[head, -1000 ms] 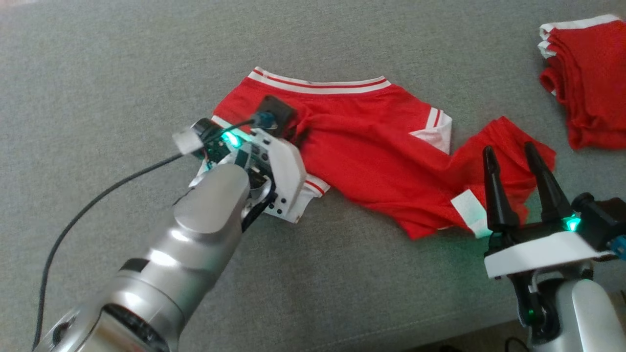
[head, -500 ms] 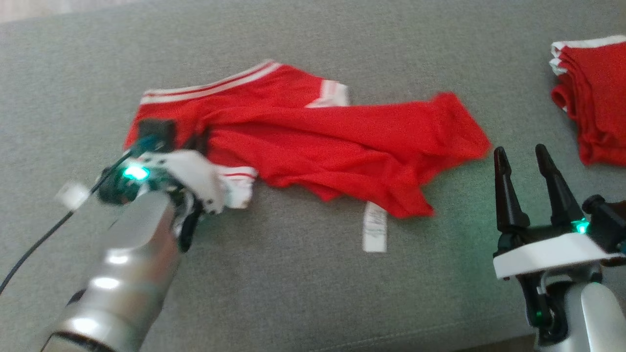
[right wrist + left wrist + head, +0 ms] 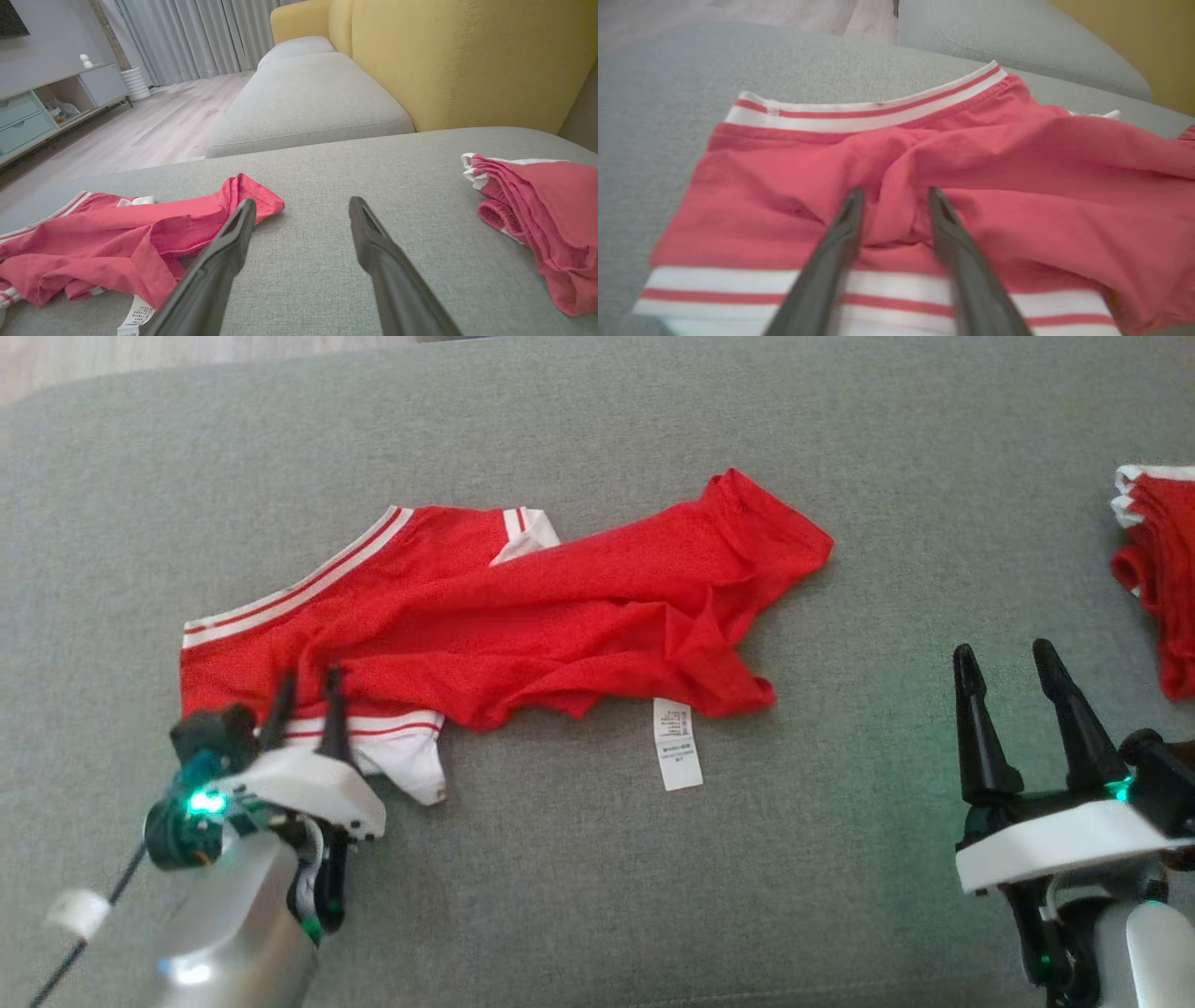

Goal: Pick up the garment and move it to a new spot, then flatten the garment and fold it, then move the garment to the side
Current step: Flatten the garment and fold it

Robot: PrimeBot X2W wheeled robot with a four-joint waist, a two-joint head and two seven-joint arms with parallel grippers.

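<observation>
The red garment (image 3: 560, 616) with white striped bands lies spread and wrinkled on the grey sofa seat (image 3: 560, 896), its white label (image 3: 678, 744) at the near edge. My left gripper (image 3: 306, 686) is at the garment's near-left corner. In the left wrist view the garment (image 3: 1017, 196) lies under my left gripper (image 3: 894, 193), whose jaws stand a little apart with a ridge of red cloth between the tips. My right gripper (image 3: 1004, 651) is open over bare seat to the right of the garment. In the right wrist view my right gripper (image 3: 301, 201) holds nothing, and the garment (image 3: 93, 242) lies to its left.
A folded pile of red clothes (image 3: 1158, 579) sits at the far right of the seat, also to the right (image 3: 537, 210) in the right wrist view. A yellow backrest (image 3: 444, 56) and a second grey cushion (image 3: 303, 102) lie beyond. A dark cable (image 3: 84, 933) trails from my left wrist.
The garment has been dragged left and stretched out, away from my right gripper. My left gripper swung to the lower left, and its jaws have parted slightly. The camera also shifted.
</observation>
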